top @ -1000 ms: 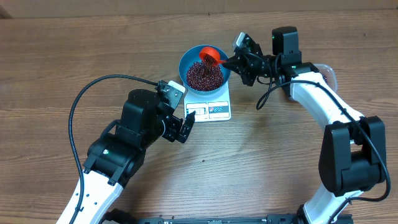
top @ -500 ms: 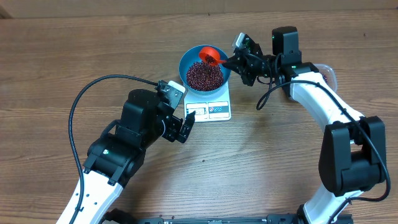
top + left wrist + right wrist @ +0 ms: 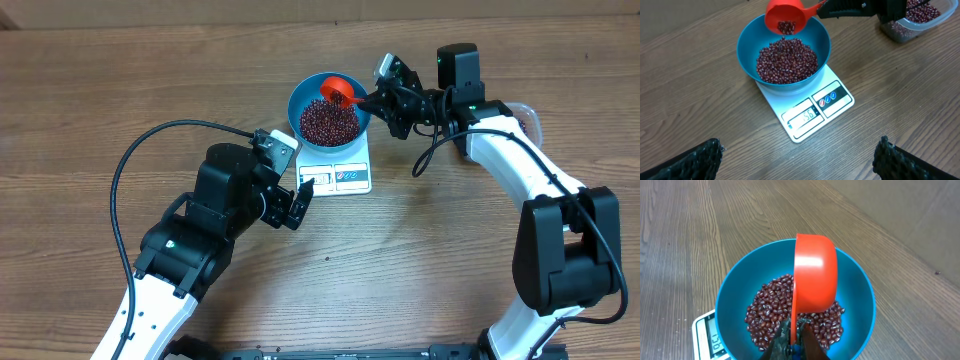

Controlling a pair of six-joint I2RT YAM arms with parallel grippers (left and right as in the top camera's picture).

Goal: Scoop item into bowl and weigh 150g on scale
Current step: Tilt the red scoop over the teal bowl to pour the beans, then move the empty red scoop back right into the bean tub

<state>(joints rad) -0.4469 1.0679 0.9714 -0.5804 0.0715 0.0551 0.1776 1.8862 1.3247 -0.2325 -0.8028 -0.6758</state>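
The blue bowl (image 3: pixel 296 105) stands on the white scale (image 3: pixel 345 177) and holds a pile of dark red beans (image 3: pixel 328 122). My right gripper (image 3: pixel 375 98) is shut on the handle of an orange-red scoop (image 3: pixel 338 89). The scoop hangs tilted over the bowl's far side, with a few beans (image 3: pixel 786 26) still in its cup. In the right wrist view the scoop (image 3: pixel 815 275) stands on edge above the beans (image 3: pixel 770 310), its handle pinched between the jaws of the gripper (image 3: pixel 796 342). My left gripper (image 3: pixel 799 149) is open and empty over the table in front of the scale (image 3: pixel 815 112).
A clear plastic tub (image 3: pixel 920 17) with more beans sits to the right of the bowl, behind my right arm. A black cable (image 3: pixel 150 140) loops over the table at my left arm. Bare wood surrounds the scale.
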